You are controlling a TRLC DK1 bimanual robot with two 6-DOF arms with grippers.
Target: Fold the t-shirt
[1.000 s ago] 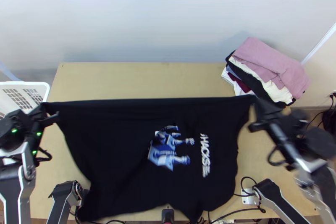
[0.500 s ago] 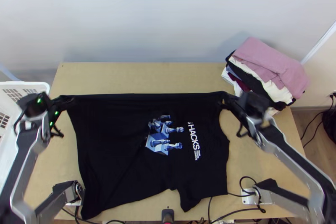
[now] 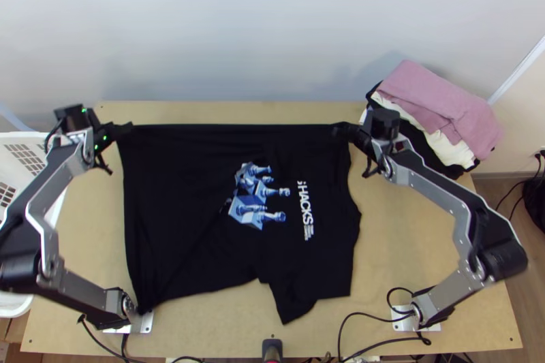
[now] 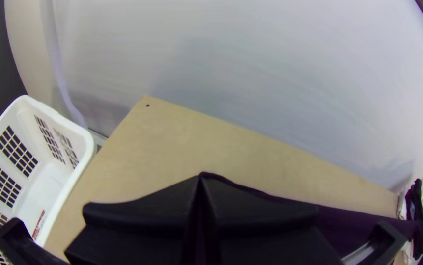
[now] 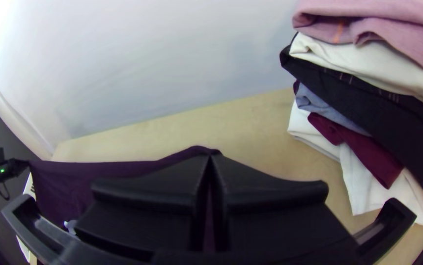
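In the top view the black t-shirt, with a blue and white print, is stretched sideways between my grippers. Its upper edge runs straight from one to the other, and the lower part hangs or lies toward the table's near side. My left gripper is at the upper left corner of the cloth, my right gripper at the upper right corner. The left wrist view shows the left gripper shut on the t-shirt. In the right wrist view the right gripper is shut on the t-shirt.
A stack of folded clothes stands at the table's far right corner, close to my right gripper. A white basket is beyond the left edge. Bare wooden table shows along the far side, and cables lie near the front edge.
Both grippers have moved up the picture and closer together, carrying the t-shirt's upper edge toward the table's far side. The cloth's lower edge has also shifted away from the near edge.
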